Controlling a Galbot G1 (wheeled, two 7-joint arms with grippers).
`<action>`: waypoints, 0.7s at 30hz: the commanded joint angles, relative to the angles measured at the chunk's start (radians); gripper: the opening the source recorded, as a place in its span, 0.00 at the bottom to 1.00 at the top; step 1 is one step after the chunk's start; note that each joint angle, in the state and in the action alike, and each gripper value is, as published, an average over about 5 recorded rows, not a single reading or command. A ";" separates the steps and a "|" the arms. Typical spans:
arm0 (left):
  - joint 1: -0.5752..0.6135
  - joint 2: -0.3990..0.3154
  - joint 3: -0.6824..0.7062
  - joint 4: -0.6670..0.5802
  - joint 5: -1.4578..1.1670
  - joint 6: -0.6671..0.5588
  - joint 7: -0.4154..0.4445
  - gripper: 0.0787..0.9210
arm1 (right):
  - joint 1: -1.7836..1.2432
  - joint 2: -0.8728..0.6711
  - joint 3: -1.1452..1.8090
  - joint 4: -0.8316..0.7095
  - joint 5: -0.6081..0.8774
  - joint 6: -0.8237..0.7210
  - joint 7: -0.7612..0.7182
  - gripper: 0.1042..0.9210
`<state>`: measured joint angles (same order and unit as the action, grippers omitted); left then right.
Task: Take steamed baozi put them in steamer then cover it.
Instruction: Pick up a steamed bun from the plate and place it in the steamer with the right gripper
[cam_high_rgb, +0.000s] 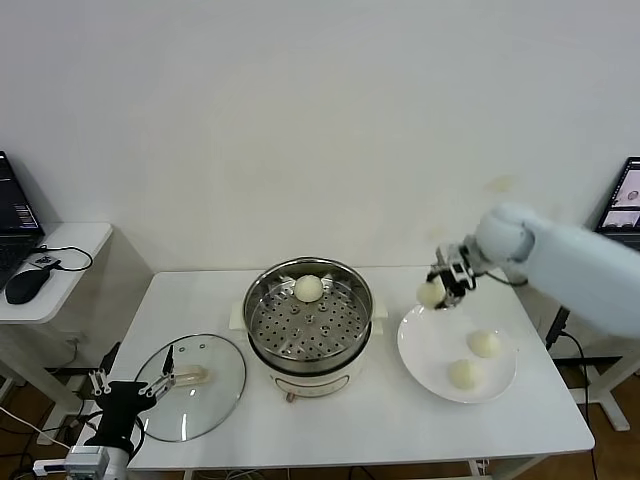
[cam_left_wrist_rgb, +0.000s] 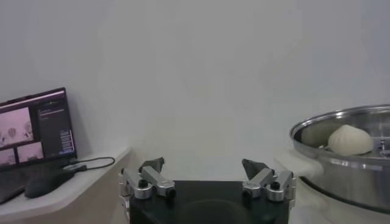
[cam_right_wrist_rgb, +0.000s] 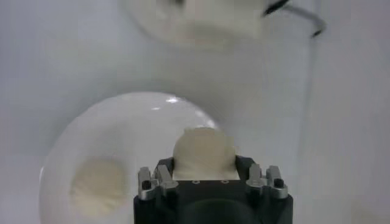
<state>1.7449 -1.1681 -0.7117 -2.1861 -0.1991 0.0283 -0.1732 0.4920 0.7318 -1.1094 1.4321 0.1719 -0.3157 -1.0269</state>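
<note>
While right gripper (cam_high_rgb: 436, 291) pinches baozi (cam_high_rgb: 430, 293) above plate (cam_high_rgb: 430, 360) holding two buns (cam_high_rgb: 484, 344), steamer (cam_high_rgb: 262, 300) beside it holds one bun (cam_high_rgb: 308, 288); left gripper (cam_high_rgb: 128, 385) spread, near cover (cam_high_rgb: 215, 400). No legible writing.

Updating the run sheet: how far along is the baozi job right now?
Done: one baozi sits in the steamer. In hand: the right tool holds a second baozi, lifted above the white plate's edge. Left: two baozi on the plate, then the cover, lying on the table beside the steamer. The left tool waits open by the cover.
</note>
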 joint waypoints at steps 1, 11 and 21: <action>-0.002 0.003 -0.002 -0.005 -0.002 0.001 0.000 0.88 | 0.275 0.154 -0.156 0.104 0.315 -0.117 0.085 0.65; -0.006 0.001 -0.008 -0.014 -0.006 0.001 -0.001 0.88 | 0.129 0.458 -0.142 -0.011 0.408 -0.233 0.203 0.66; -0.006 -0.013 -0.019 -0.022 -0.009 -0.001 -0.001 0.88 | 0.016 0.613 -0.140 -0.134 0.389 -0.267 0.272 0.66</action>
<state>1.7398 -1.1770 -0.7317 -2.2041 -0.2080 0.0281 -0.1746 0.5698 1.1638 -1.2302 1.3840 0.5083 -0.5289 -0.8277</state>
